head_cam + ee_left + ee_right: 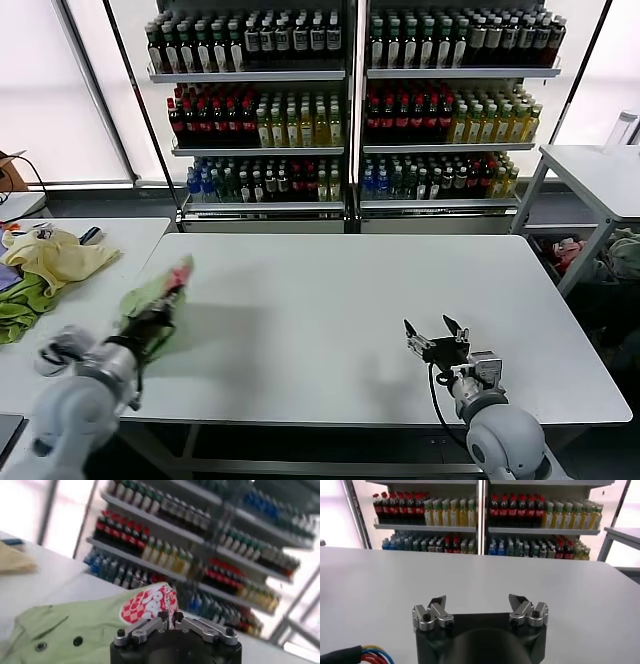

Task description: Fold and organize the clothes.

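- Head view: left gripper (165, 305) is clamped on the lime-green T-shirt (150, 300), holding it bunched at the left edge of the white table (330, 310). Judging by this, the step is bringing the shirt in; next it needs spreading flat. Left arm reaches forward from the near-left corner.
- Left wrist view: fingers (150, 625) pinch the shirt by its red-and-white print (147, 605).
- Right wrist view: right gripper (479, 611) gapes wide, empty, low over the near-right table.
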Robot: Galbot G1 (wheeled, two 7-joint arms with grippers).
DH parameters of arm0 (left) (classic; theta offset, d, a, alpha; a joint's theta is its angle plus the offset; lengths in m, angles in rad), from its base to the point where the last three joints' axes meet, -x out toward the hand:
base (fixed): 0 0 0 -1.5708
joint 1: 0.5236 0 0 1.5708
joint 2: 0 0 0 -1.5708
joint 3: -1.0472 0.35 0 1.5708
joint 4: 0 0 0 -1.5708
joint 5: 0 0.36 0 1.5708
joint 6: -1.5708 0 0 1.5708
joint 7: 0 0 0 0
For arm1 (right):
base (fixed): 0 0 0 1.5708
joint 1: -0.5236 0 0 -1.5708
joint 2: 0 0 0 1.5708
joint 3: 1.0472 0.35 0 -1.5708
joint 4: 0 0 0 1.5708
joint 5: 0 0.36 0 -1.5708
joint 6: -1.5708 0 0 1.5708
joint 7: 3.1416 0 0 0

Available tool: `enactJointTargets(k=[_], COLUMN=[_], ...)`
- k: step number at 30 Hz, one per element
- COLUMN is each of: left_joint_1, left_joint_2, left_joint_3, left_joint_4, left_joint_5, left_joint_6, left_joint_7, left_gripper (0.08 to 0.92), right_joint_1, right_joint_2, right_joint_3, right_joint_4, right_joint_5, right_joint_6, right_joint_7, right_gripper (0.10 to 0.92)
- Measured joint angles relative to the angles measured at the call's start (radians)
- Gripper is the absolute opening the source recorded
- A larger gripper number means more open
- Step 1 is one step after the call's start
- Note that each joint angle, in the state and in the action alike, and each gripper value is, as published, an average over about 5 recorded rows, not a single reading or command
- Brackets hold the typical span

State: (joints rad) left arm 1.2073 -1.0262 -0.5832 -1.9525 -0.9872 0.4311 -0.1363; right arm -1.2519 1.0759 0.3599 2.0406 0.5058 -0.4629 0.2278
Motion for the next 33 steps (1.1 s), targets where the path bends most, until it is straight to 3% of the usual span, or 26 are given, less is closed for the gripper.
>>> enactJointTargets(k=[12,17,23,33], left_joint_1=[-0.180,-0.238,-0.259,-0.186], left_joint_2=[-0.200,-0.250,-0.263,-0.213], left_joint_3=[0.440,0.561,0.631,0.560], left_joint_4=[0.119,0.169,0.167,0.051], left_joint_5=[0.388,0.475,0.545,0.569], left_joint_6=[-0.025,-0.046,-0.089,-0.164], left_joint_7=[-0.010,0.004,0.015,0.000], left_gripper=[0.151,0.286,0.459,0.743], right_joint_1=[-0.032,-0.031,-0.021,0.037], right_joint_2=[-0.001,-0.009,-0.007,0.045], right_joint_3=[0.035,0.039,0.030,-0.043], right_joint_4=[0.015,0.020,0.023,-0.019], right_joint_5=[-0.009,-0.007,0.005,0.037], right_joint_6=[0.015,0.016,0.023,0.050], right_joint_7=[-0.009,-0.011,-0.007,0.025], right_gripper=[0.823,0.823,0.823,0.823])
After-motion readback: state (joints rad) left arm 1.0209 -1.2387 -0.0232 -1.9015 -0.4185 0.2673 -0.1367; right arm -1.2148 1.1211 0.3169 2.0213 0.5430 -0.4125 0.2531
